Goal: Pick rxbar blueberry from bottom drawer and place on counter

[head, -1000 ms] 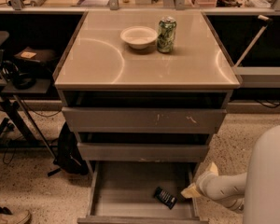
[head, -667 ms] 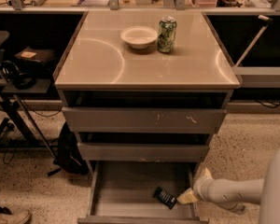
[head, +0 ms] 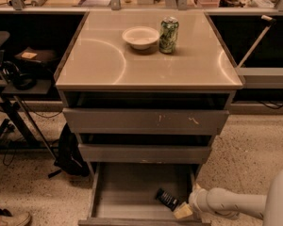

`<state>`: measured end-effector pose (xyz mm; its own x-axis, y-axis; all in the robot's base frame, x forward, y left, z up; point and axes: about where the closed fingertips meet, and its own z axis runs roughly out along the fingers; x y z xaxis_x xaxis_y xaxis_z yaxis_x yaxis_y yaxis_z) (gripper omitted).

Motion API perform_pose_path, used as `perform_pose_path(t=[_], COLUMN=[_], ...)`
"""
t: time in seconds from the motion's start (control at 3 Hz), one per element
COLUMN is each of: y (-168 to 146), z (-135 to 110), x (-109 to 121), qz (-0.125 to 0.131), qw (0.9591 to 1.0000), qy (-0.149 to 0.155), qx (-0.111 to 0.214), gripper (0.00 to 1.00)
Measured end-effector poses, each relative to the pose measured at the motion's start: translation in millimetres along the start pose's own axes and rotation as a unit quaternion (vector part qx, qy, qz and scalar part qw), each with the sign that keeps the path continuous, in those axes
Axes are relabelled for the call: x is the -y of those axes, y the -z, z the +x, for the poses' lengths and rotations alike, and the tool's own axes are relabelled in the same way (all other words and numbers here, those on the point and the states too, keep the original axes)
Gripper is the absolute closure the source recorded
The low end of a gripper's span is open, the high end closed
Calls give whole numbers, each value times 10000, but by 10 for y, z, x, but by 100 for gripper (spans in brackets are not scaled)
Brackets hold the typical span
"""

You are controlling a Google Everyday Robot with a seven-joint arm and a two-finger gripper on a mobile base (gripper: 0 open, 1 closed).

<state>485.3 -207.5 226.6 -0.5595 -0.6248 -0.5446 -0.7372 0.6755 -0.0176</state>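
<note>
The gripper (head: 183, 211) has sunk lower into the bottom drawer (head: 127, 192) beside the rxbar blueberry (head: 167, 199); it is fully open.

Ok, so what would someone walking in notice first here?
The open bottom drawer stands out first, with the dark rxbar blueberry lying at its front right and the end effector close beside it, reaching in from the right. Up on the glossy beige counter, a white bowl and a green can sit side by side near the back.
</note>
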Motion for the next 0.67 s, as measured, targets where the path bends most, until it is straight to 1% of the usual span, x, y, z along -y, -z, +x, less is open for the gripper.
perform_pose_path(t=[0.33, 0.67], y=[-1, -304], z=[2, -132], x=[0, -211], qz=[-1, -392], qw=[10000, 9989], qy=[-3, 256], qx=[-2, 51], gripper=[0, 0])
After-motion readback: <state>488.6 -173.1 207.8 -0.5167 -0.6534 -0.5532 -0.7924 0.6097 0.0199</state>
